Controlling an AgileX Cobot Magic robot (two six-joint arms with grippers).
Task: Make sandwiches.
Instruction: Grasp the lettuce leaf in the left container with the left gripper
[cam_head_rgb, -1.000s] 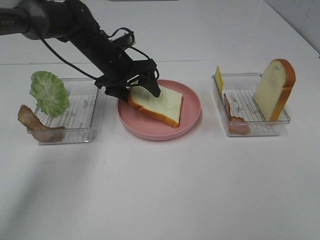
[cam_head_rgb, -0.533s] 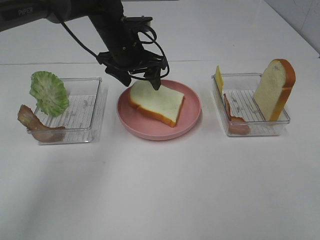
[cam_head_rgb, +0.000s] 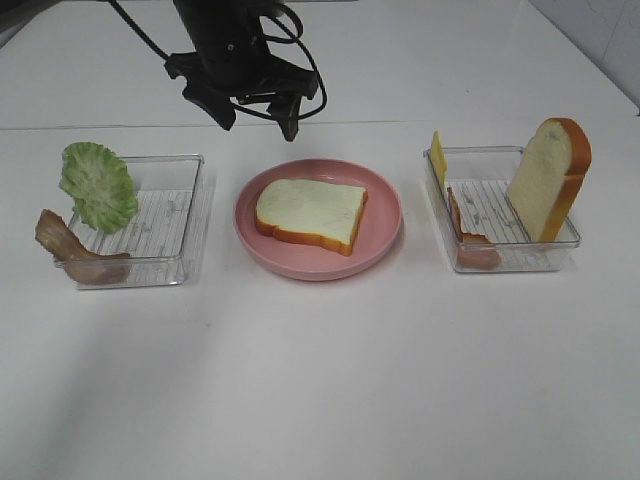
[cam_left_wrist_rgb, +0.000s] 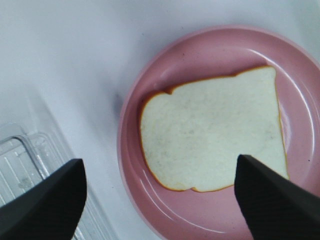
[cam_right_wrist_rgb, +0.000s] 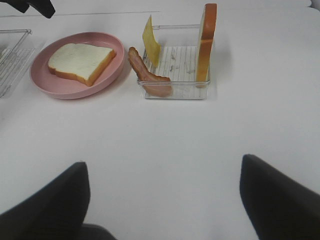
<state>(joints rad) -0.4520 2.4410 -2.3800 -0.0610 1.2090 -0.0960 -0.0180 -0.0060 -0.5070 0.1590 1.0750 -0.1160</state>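
A white, orange-crusted toy bread slice (cam_head_rgb: 312, 213) lay flat on a round pink plate (cam_head_rgb: 385, 240) as the sandwich base, while the black left gripper (cam_head_rgb: 257, 124) above the plate and the right gripper (cam_right_wrist_rgb: 162, 200) well away from it both gaped empty.

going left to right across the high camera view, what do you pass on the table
clear tray with lettuce and bacon → pink plate with bread slice → cheese slice → ham → upright bread slice

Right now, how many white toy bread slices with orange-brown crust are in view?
2. One bread slice lies flat on the round pink plate; the other slice stands on edge in the clear plastic tray on the right. No more show.
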